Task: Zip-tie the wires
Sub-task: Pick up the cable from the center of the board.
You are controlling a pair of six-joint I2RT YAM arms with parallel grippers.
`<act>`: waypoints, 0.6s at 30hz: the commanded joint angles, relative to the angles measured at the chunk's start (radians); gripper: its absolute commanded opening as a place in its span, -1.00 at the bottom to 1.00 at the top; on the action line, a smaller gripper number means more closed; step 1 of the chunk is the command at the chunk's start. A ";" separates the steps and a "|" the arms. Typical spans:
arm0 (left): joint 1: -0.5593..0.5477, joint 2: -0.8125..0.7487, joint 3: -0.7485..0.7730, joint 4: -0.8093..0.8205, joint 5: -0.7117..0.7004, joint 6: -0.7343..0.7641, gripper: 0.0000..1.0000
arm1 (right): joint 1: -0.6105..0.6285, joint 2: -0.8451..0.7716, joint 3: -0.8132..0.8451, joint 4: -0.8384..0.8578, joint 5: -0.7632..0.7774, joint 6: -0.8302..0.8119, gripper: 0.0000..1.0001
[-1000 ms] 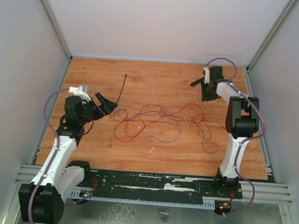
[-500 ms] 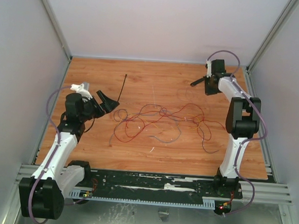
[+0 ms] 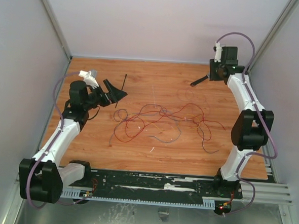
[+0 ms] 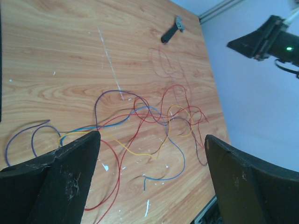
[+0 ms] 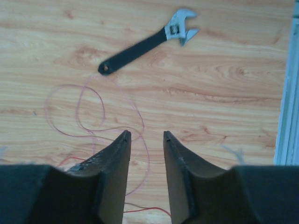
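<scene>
The wires point(image 3: 159, 120) lie in a loose tangle, mostly red, across the middle of the table; in the left wrist view the wires point(image 4: 140, 116) show red, blue and yellow strands. The zip tie point(image 3: 124, 81), a thin black strip, lies at the far left. My left gripper point(image 3: 117, 93) hovers right beside it, open wide and empty; the same left gripper point(image 4: 152, 137) frames the tangle below. My right gripper point(image 3: 213, 75) is raised at the far right corner. Seen from its wrist, the right gripper point(image 5: 145, 133) is open by a narrow gap, with nothing between its fingers.
A black-handled wrench point(image 5: 145, 44) with a grey head lies at the far right of the table point(image 3: 86, 143), also visible as the wrench point(image 3: 199, 81) from above. A faint pinkish wire loop point(image 5: 91, 109) lies under the right gripper. Grey walls enclose the table.
My left arm has swung farther back and right, bringing its open gripper beside the zip tie. My right arm has lifted and pulled back toward the far right corner, away from the wrench.
</scene>
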 commanded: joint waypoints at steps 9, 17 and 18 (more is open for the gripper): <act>-0.057 0.083 0.069 0.120 0.057 -0.052 0.97 | 0.015 0.248 0.008 0.145 -0.135 -0.011 0.02; -0.066 0.091 0.067 0.134 0.062 -0.057 0.97 | 0.023 0.392 0.115 0.135 -0.142 -0.071 0.18; -0.067 0.092 0.066 0.134 0.062 -0.057 0.97 | 0.025 0.403 0.124 0.130 -0.140 -0.078 0.18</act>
